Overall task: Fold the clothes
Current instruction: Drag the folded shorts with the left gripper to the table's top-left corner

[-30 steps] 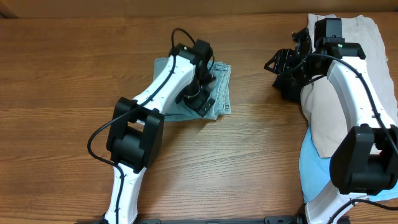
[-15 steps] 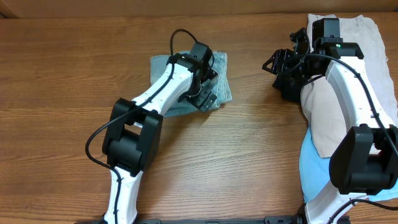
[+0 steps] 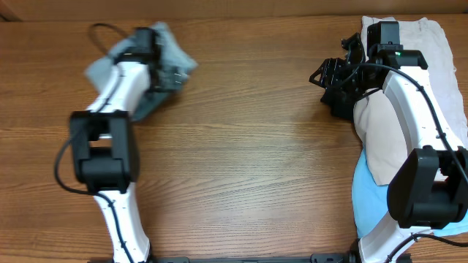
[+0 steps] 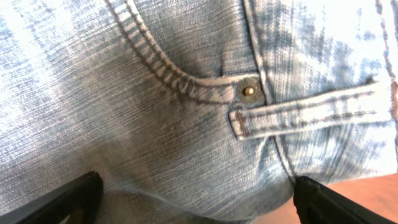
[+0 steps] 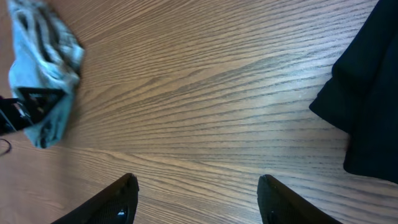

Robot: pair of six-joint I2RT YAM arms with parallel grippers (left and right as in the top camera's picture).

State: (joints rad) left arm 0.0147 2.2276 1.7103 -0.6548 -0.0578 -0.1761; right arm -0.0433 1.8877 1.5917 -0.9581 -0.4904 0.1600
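Reads as faded, coarse-woven cloth on the denim shorts (image 4: pixel 155 124), with raised stitching and a shiny brass-coloured metal rivet (image 4: pixel 249 91). Shows smooth, low-sheen grained wood across the table (image 5: pixel 217 106). Looks matt cloth on the black garment (image 5: pixel 373 93).

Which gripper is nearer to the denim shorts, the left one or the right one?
Left. The left gripper is right over the denim shorts at the far left of the table; the right gripper is across the table, beside the black garment.

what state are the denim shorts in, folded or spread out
Folded, not spread: the denim shorts show as a small compact bundle near the table's far edge. How neat the fold is, cannot tell.
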